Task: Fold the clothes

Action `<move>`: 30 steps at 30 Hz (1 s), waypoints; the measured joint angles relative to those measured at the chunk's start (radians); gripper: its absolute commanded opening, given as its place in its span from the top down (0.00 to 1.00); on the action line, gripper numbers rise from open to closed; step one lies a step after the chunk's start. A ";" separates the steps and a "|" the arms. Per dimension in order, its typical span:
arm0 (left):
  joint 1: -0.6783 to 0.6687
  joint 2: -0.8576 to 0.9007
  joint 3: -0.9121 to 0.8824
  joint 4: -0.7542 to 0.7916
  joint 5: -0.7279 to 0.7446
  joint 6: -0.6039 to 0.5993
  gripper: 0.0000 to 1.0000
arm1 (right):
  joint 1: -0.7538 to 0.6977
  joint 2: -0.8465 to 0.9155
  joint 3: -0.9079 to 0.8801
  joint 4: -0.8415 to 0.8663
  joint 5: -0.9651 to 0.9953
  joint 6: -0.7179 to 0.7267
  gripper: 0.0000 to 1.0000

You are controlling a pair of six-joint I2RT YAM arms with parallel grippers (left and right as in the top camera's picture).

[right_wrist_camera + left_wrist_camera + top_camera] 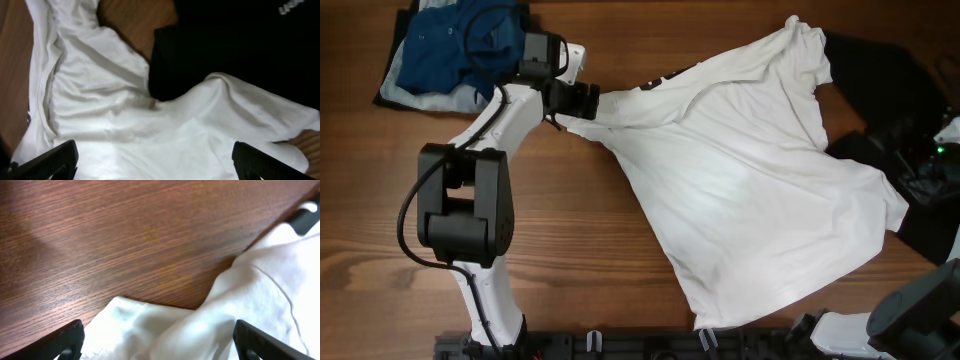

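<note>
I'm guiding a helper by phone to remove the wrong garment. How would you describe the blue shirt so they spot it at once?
On the wooden table, look to the far left corner. The blue shirt lies crumpled there on a pale cloth; it is the only blue garment, unlike the large white T-shirt spread mid-table and the black fabric at right.

White T-shirt bunched in soft folds across the lower right. Above and left of it, bare wood-grain table. At its top right edge, a sliver of something black. Set wide apart on either side of its lower folds, two dark fingers of the hand, cloth between them.
</note>
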State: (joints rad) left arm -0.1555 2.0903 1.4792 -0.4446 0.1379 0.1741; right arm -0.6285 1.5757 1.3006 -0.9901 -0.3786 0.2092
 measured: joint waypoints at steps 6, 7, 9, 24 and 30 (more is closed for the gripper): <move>0.000 0.001 0.000 -0.034 -0.007 0.042 0.39 | 0.107 0.000 0.000 0.024 -0.007 -0.006 0.05; 0.000 0.002 0.000 -0.045 -0.003 0.043 0.50 | 0.122 0.000 0.000 0.029 -0.007 -0.006 0.05; 0.000 0.002 0.000 -0.086 0.006 0.052 0.66 | 0.151 0.000 0.000 0.035 -0.007 -0.006 0.08; 0.102 -0.016 0.094 -0.408 -0.170 -0.239 0.96 | 0.309 0.000 0.000 0.072 -0.007 -0.007 0.15; 0.283 -0.116 0.142 -0.679 -0.214 -0.387 0.96 | 0.402 0.000 0.000 0.099 -0.004 -0.003 0.13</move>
State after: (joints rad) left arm 0.1276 1.9747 1.6215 -1.1236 -0.0761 -0.2131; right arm -0.2260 1.5757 1.3006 -0.8913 -0.3828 0.2066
